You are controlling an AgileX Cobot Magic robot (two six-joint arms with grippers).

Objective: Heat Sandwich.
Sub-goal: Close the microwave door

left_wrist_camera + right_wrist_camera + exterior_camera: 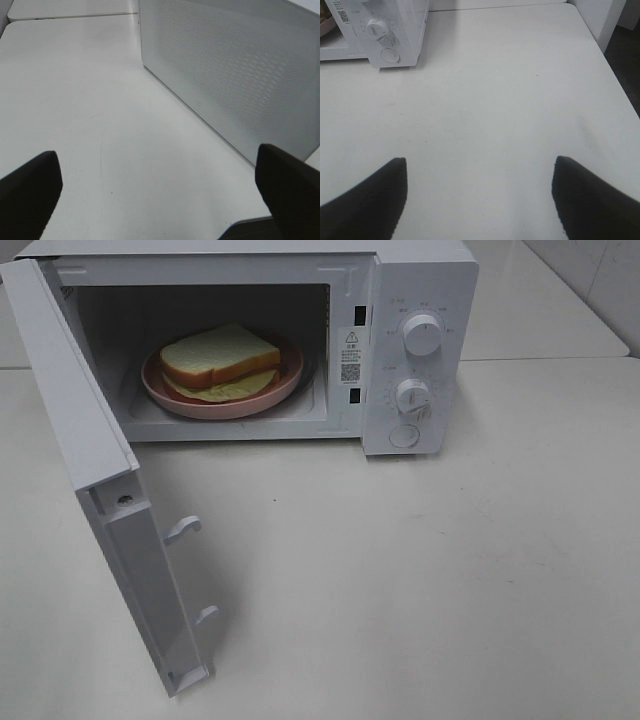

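Square white-bread sandwich (220,355) on round pink plate (200,408) loaded in white microwave (425,280) for heating; open door (240,75) ahead of spread, empty left gripper (157,152); right gripper (480,160) likewise.

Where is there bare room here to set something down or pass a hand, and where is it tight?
Free: the tabletop in front of the microwave, bordered on the left by the open door, and the strip right of the control knobs. Tight: the cavity, where the pink plate carrying the sandwich fills most of the floor.
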